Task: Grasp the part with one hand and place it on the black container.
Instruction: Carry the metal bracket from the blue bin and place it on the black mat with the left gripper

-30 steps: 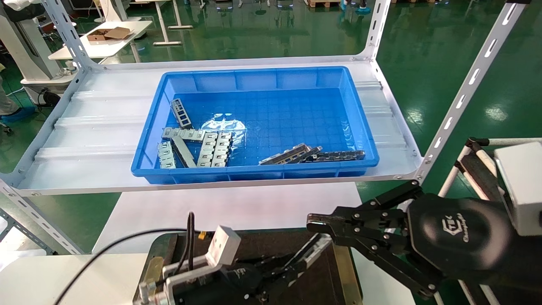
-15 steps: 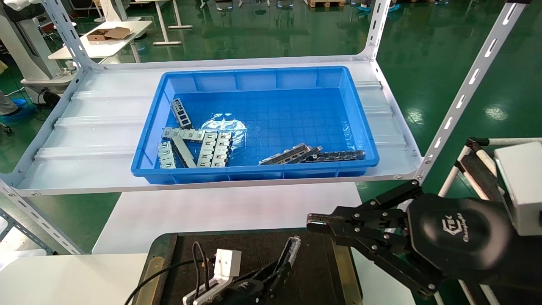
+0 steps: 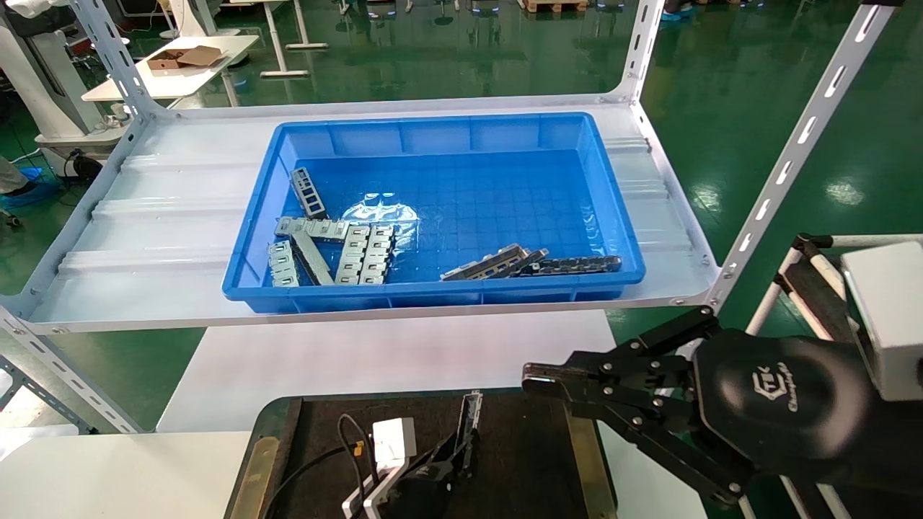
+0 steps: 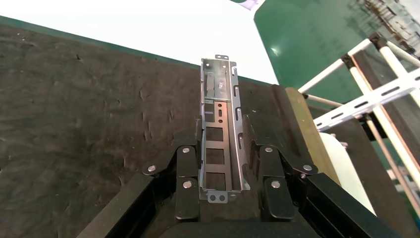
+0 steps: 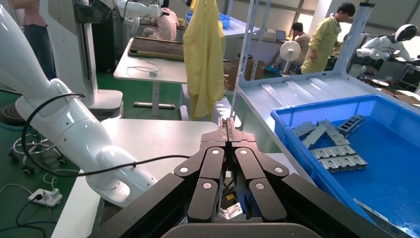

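My left pincer [image 4: 221,163] is clamped on the near end of the long silvery-grey metal channel strip [image 4: 220,134], one black linkage finger [image 4: 185,168] pressed to each side wall. It hangs low over the wide matt black tray with brass-coloured edge strips [image 3: 584,461], at the near edge of my head view. I cannot tell whether the strip touches the tray.

Compared with half a second ago, the left pincer has sunk lower towards the tray and the strip has swung round, so it now points almost straight away from me rather than leaning right.

The strip is a shallow channel, open side up, with a row of rectangular cut-outs along its floor like ladder rungs, its far end sticking out well beyond the fingers.

My right pincer [image 5: 228,124] is pressed shut on nothing, parked at the right, beside the tray. The deep blue plastic bin [image 3: 461,133] sits on the far shelf.
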### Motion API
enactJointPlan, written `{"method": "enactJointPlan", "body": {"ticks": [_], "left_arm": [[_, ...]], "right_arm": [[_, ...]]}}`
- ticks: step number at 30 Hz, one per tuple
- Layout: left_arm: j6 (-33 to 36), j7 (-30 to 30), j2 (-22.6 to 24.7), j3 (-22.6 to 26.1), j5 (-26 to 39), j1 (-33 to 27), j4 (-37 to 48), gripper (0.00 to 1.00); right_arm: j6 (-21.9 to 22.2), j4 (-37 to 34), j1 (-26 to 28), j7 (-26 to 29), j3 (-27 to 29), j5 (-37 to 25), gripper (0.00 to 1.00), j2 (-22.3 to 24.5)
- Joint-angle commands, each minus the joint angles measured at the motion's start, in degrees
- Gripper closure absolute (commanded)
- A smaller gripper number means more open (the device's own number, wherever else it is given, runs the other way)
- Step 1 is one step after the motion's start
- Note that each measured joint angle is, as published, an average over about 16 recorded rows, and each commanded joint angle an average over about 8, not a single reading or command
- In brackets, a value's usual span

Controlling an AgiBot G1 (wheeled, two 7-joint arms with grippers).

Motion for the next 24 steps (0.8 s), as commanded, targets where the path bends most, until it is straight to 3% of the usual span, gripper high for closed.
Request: {"method": "enactJointPlan", "body": {"ticks": [1,21,23,24], "left_arm": [[-1.55,0.14,1.37,0.01,-0.02,-0.15,1.01,1.0],[-4.93,-2.95,4.55,1.8,1.6,-0.29,5.13,1.0],[-5.37,-3.64,4.61,2.26,1.65,-0.32,5.15,0.98],[-5.62,-3.99,4.64,2.52,1.67,-0.35,5.14,0.94]], "right_arm": [[0.0,0.0,0.0,0.0,0.0,0.0,1.0,0.0],[0.01,0.0,0.0,-0.01,-0.01,0.01,1.0,0.01],[0.01,0.0,0.0,-0.01,-0.01,0.01,0.94,0.01],[0.01,0.0,0.0,-0.01,-0.02,0.01,0.84,0.01]]}}
